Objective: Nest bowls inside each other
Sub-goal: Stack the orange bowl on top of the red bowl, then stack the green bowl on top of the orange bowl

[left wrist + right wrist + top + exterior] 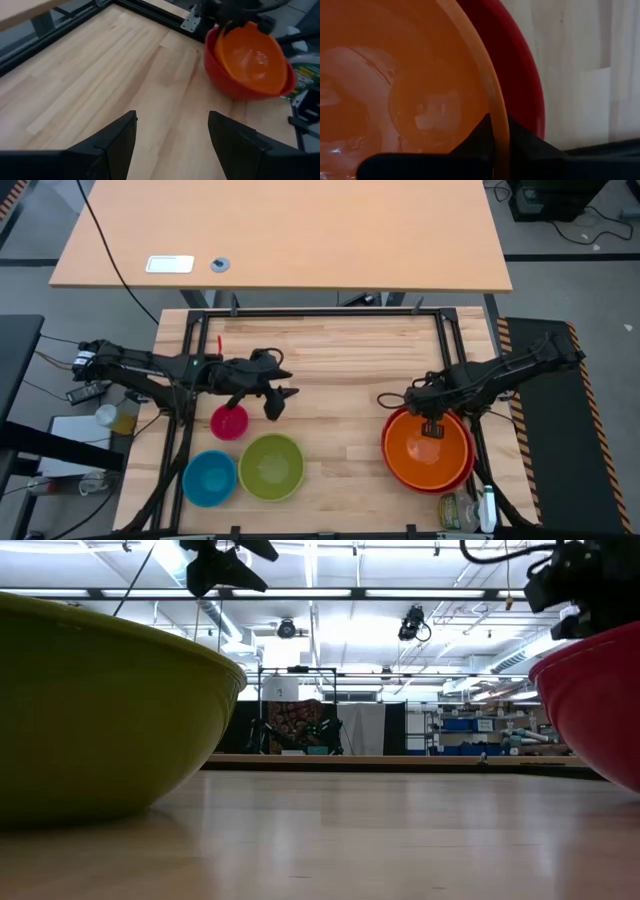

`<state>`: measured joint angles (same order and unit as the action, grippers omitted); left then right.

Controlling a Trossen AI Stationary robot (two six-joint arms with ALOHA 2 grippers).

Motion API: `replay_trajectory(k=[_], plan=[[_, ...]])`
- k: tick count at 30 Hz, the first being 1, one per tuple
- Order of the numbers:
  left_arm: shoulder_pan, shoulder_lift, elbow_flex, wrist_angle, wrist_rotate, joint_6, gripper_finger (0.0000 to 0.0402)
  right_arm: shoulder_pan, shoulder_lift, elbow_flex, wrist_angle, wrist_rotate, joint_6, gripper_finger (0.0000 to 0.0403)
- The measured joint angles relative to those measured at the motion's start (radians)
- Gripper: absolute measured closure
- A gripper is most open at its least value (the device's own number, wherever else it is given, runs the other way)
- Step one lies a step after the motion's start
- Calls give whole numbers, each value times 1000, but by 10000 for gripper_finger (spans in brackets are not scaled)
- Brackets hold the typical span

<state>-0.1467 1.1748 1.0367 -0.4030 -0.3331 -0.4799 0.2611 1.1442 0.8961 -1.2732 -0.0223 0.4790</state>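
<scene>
The orange bowl (430,445) sits tilted inside the red bowl (425,482) at the table's right, and my right gripper (434,427) is shut on its rim, pointing down. On the left the small magenta bowl (229,421) stands on its base, with the blue bowl (209,477) and the lime green bowl (271,467) nearer the front edge. My left gripper (278,402) hovers open over bare wood just right of the magenta bowl, nothing between its fingers (125,145). My right gripper pinches the orange bowl's rim (496,117) on the bowl's far side, one finger (479,135) inside the bowl and the other (522,140) outside, between orange and red walls. The fingers come from above, pointing down. The orange bowl leans inside the red bowl.
A black metal frame (300,312) borders the table's far and side edges, with a light desk (280,240) beyond it. A jar and a tube (468,510) lie at the near right corner. Bare wood (340,410) lies between the two bowl groups.
</scene>
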Motion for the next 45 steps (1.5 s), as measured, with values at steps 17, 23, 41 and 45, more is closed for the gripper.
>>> replay_trajectory(k=[17,23,41,45], plan=[[-48,0,-1,0,110,7,153,-3,-8,-13,-95,-52,4,236],[-48,3,-1,-21,140,-9,159,-3,-57,54,-121,-8,56,195],[-94,213,-1,-331,487,52,186,-40,23,266,-12,198,70,165],[-104,286,-2,-353,487,80,186,-51,36,269,28,211,55,165]])
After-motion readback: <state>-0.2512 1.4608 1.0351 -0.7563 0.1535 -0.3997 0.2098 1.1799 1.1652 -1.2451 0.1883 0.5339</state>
